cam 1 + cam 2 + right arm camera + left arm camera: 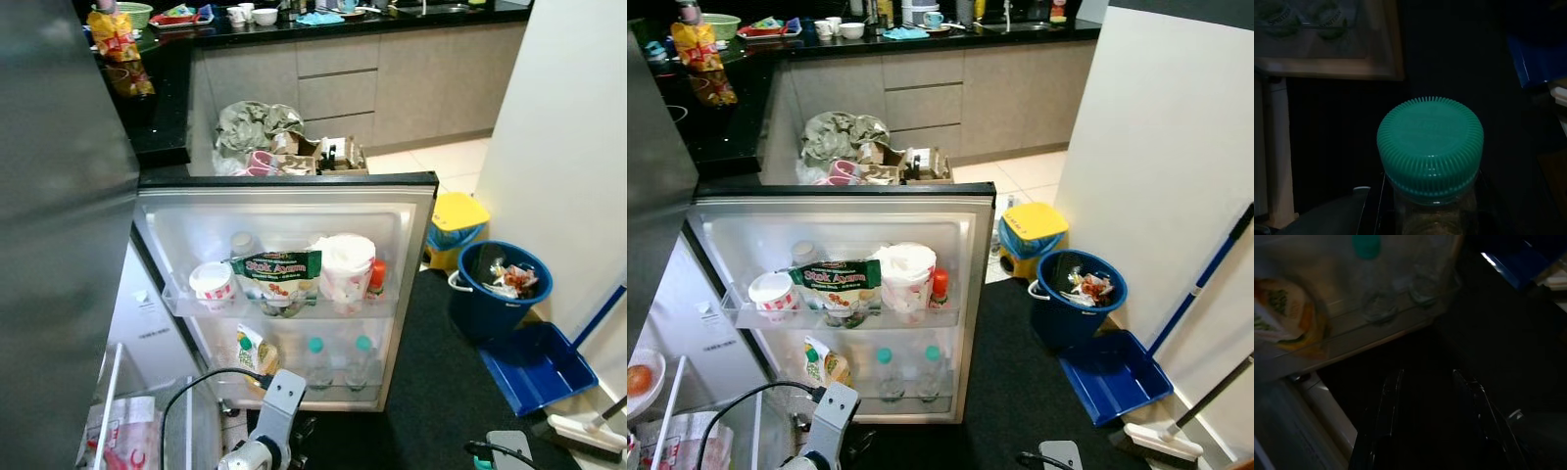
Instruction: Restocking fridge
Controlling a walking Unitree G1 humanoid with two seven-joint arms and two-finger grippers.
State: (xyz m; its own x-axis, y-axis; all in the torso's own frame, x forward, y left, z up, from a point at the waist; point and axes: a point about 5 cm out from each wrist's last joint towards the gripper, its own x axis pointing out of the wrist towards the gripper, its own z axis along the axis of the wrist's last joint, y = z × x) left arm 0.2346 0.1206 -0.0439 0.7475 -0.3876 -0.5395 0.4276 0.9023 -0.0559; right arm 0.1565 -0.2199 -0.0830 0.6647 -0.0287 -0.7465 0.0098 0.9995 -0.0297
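Two clear green-capped bottles (338,360) already stand in your white fridge door (411,294); the right gripper (1430,215) pinches a third (1431,147), the left gripper (1430,416) spread, empty.

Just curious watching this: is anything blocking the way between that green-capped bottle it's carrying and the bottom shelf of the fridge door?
Nothing visible. The bottle faces the lower door shelf; two bottles and a packet already stand there.

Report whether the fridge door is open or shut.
Open. The fridge door is swung wide toward the camera, its inner shelves showing a green pouch above and two teal-capped bottles below.
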